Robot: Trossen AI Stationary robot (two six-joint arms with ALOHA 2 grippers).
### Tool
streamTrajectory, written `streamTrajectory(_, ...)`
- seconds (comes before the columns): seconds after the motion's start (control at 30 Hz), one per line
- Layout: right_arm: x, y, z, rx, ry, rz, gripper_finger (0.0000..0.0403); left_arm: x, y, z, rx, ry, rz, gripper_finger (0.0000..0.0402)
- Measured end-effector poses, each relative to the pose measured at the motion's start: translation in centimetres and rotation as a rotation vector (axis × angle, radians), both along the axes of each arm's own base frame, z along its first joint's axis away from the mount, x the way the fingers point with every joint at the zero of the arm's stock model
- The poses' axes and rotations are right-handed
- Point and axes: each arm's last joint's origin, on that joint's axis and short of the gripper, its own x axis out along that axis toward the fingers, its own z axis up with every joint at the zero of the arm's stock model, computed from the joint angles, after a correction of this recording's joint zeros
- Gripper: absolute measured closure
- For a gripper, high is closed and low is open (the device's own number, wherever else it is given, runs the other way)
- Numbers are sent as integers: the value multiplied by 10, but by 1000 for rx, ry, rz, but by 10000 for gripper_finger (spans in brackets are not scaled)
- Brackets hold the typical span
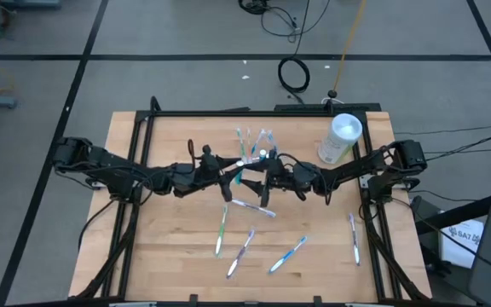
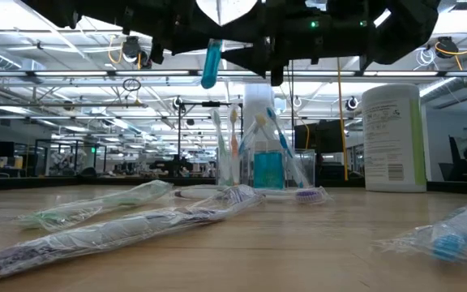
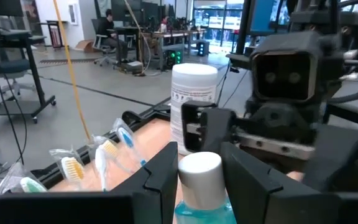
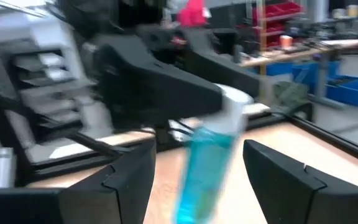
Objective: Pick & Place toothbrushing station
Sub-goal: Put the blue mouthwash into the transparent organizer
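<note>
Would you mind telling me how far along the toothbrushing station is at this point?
Partly done: the clear cup already holds several toothbrushes and something teal. In hand: the left gripper is shut on a teal tube lifted above the table, facing the open right gripper in what looks like a handover. Left: wrapped toothbrushes lie loose on the table. The white container stands aside.

Your light wooden table (image 1: 169, 256) with its black frame carries a tall white cylindrical container (image 1: 340, 139) at the far right, a small clear plastic cup (image 2: 267, 166) holding toothbrushes, and several wrapped toothbrushes (image 1: 287, 255) scattered across the near half.
</note>
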Motion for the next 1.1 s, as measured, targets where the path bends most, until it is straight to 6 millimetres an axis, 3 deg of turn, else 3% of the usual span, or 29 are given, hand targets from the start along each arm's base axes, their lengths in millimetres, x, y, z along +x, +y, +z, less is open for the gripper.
streamTrajectory(0.37, 0, -1, 1, -2, -5, 19, 168, 1, -3, 1, 0, -7, -121, 287)
streamTrajectory(1.1, 0, -1, -1, -34, 15, 32, 198, 2, -4, 3, 2, -23, -164, 286)
